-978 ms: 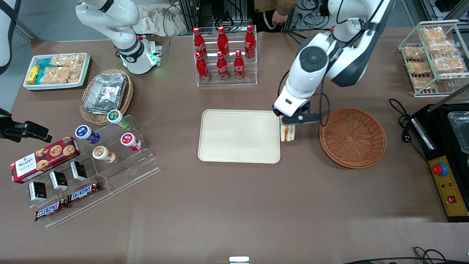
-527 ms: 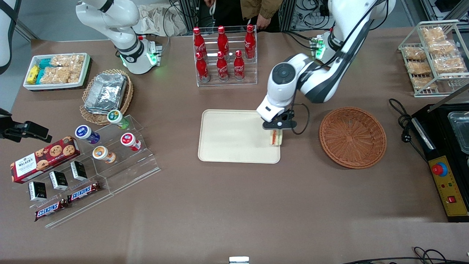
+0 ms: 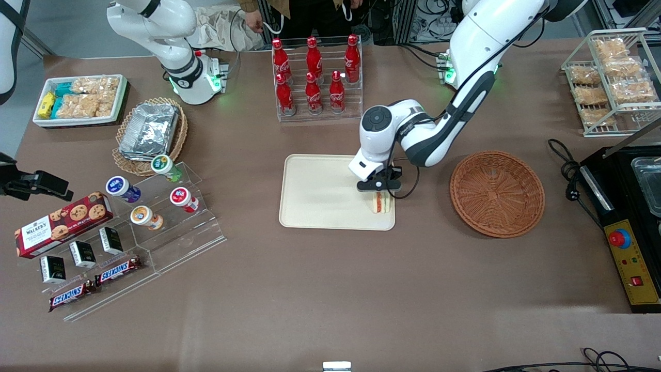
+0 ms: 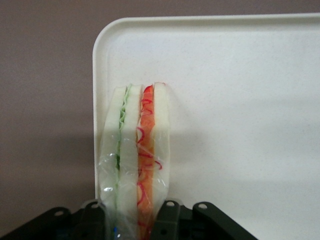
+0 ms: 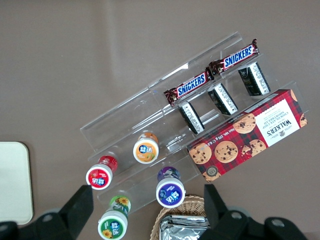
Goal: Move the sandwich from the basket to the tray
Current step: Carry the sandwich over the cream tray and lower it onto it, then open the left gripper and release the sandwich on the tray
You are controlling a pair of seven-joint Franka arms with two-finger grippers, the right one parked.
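The sandwich [image 3: 379, 202] is gripped between the closed fingers [image 4: 167, 220] of the end effector [image 3: 380, 187], right of centre in the front view. It is held on edge over the tray [image 3: 320, 194], at the tray's corner nearest the front camera on the basket's side. The basket [image 3: 497, 194] is seen further right on the desk [image 3: 330, 289], apart from the tray.

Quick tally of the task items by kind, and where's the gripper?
Sandwich: 1, held in the gripper over the tray corner nearest the basket
Tray: 1
Basket: 1, nothing in it
Total: 3
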